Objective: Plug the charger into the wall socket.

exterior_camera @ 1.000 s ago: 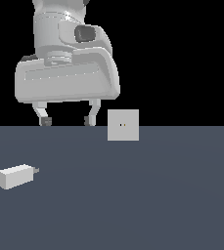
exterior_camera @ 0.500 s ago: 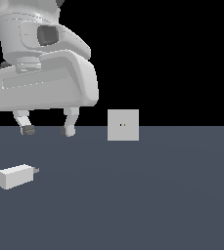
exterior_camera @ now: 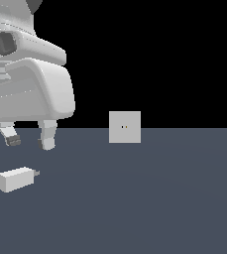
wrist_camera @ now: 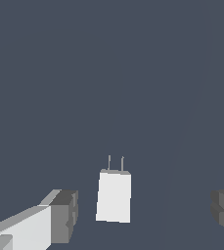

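Hovering above the worktop (exterior_camera: 159, 208) at the exterior view's left, the pincer (exterior_camera: 28, 141) is hanging with its fingers spread, gripping nothing. The charger (exterior_camera: 16, 179) is lying flat just below it, prongs pointing toward the exterior view's right. The wall socket (exterior_camera: 125, 127) is standing upright farther right, well apart.

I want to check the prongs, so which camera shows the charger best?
The wrist view: the charger sits large between the open gripper's fingers, both prongs clearly separate. The exterior view shows it small and sideways on the floor, prongs a grey stub.
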